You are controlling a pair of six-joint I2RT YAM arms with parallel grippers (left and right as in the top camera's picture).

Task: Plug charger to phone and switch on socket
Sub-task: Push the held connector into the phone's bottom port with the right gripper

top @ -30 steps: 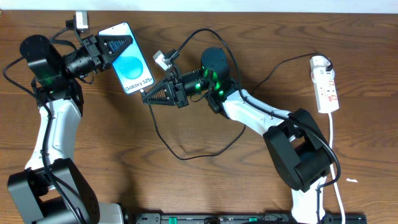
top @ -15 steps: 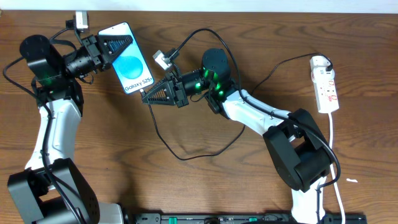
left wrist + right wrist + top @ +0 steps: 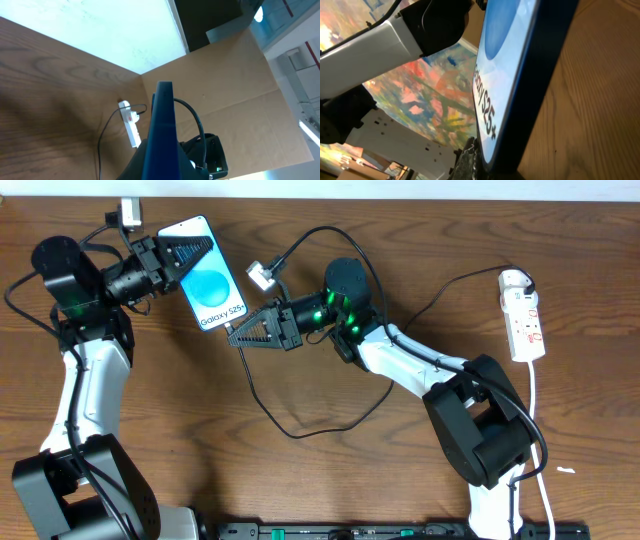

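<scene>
My left gripper is shut on the upper part of the phone, holding it over the table's back left with the blue screen up. In the left wrist view the phone shows edge-on. My right gripper is shut, its tip at the phone's lower end. The charger, a thin black cable, leaves that tip, loops across the table and runs to the socket at the far right. The right wrist view shows the phone close up, with the dark fingertips just below it. The plug tip itself is hidden.
The socket's white cord trails toward the front right edge. A black bar lies along the front edge. The right arm's white link crosses the table's middle. A cardboard wall stands behind the socket.
My right gripper has stayed at the phone's lower end. The left arm and the phone have stayed put.
</scene>
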